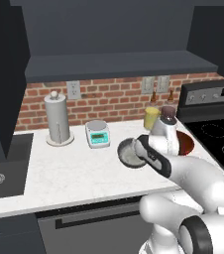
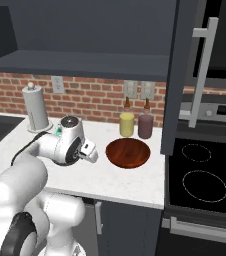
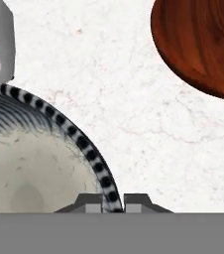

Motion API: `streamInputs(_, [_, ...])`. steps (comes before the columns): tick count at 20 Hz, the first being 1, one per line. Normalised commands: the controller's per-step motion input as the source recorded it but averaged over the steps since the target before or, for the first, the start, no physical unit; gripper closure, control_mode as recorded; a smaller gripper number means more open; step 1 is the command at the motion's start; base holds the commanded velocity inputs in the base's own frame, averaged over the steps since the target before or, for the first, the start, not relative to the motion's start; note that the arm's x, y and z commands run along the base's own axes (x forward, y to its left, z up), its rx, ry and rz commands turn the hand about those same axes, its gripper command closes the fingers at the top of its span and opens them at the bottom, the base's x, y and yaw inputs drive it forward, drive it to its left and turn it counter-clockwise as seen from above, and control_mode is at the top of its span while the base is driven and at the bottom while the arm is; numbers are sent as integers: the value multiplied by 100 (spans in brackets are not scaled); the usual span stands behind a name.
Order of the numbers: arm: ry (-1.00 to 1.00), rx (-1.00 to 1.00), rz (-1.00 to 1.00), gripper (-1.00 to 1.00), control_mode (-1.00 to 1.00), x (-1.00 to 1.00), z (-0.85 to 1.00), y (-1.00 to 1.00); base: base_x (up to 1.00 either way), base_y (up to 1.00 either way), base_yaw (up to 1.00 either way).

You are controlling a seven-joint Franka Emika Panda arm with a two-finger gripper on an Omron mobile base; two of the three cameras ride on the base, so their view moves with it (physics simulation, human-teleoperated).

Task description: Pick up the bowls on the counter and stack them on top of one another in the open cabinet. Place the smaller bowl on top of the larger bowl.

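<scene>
The smaller bowl [image 3: 29, 163] is held above the counter [image 3: 134, 99], left of the larger bowl [image 3: 203, 44], the two apart. The hand [image 3: 112, 202] straddles the small bowl's right rim, one finger inside and one outside, clamped on it. It looks a stiff, light, probably glazed and slippery bowl, so a firm pinch on the rim wall suits it.

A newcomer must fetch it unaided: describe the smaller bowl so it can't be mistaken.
Start at the white marble counter, left of the black stove. In front of the white kitchen scale hangs the smaller bowl, its rim between the pincer tips. It is small, dark outside and pale speckled inside, unlike the wide red-brown bowl beside it.
</scene>
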Motion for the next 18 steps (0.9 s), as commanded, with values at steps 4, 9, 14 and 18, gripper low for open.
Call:
streamInputs(4, [-14,24,-54,100,-100,-15,80,-44,0,0,0])
streamInputs(9, [-2,23,-49,100,-100,0,87,-59,0,0,0])
streamInputs(14, [19,29,-43,100,-100,17,69,-74,0,0,0])
streamInputs(18, [31,32,-16,100,-100,50,44,-69,0,0,0])
